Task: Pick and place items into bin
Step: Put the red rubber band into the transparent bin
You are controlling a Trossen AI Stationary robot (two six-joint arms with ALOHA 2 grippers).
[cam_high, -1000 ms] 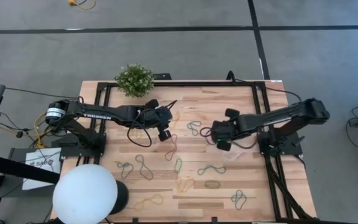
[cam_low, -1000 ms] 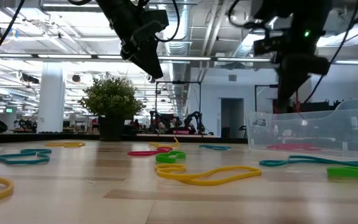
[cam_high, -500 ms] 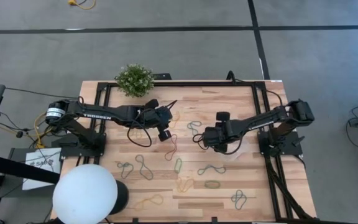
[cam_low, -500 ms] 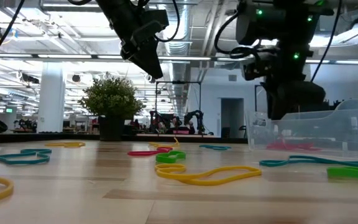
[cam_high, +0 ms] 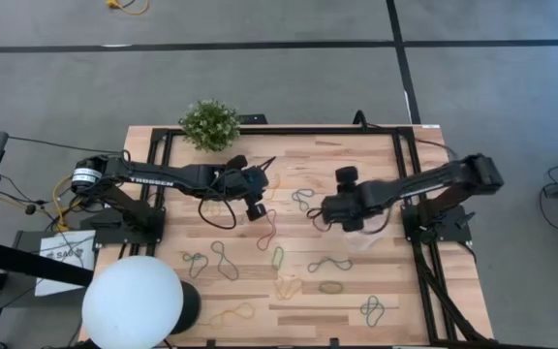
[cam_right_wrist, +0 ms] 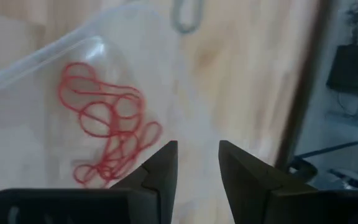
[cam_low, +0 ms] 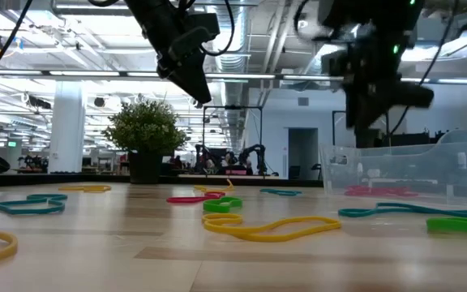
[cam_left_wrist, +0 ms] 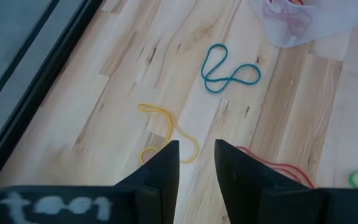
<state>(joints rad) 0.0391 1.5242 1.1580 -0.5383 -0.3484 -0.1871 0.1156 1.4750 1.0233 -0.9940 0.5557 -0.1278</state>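
Right tool point(cam_right_wrist: 194, 165) above clear bin point(cam_right_wrist: 36, 74), red bands point(cam_right_wrist: 107, 134) inside

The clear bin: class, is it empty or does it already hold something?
Not empty. The right wrist view shows a tangle of red rubber bands lying inside the clear bin; the low view shows red behind its wall too.

Bin point(cam_right_wrist: 55, 81) cut off by the right wrist view's edge, red bands point(cam_right_wrist: 107, 134) inside blurred, count unclear

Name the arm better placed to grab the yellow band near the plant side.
Left. The left gripper hangs open right over the yellow band, which shows just past its fingertips. The right gripper, open and empty, is over the bin holding red bands.
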